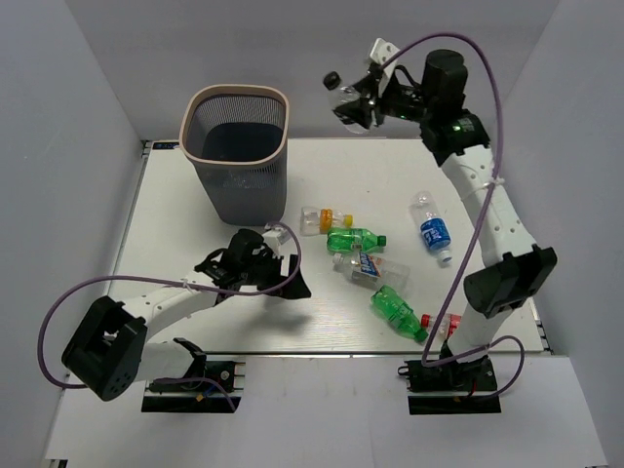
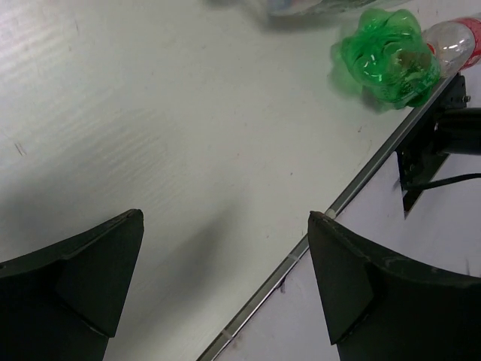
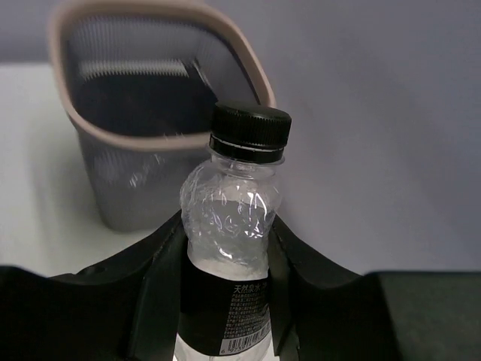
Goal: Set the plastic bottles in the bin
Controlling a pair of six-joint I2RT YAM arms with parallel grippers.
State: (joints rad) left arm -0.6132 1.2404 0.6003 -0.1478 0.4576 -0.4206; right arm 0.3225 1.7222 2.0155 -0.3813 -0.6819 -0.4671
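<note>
step: you're holding bottle [image 3: 233, 203] aloft near bin [image 1: 237, 90] | right pincer [image 3: 225, 241] clamping it, left pincer [image 2: 225, 218] gaping empty | next: centring over bin

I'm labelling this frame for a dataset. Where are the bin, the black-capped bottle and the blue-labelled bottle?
bin [image 1: 242, 190], top external view, on its front mesh wall.
black-capped bottle [image 3: 231, 210], right wrist view, on its clear shoulder.
blue-labelled bottle [image 1: 435, 235], top external view, on its blue label.
</note>
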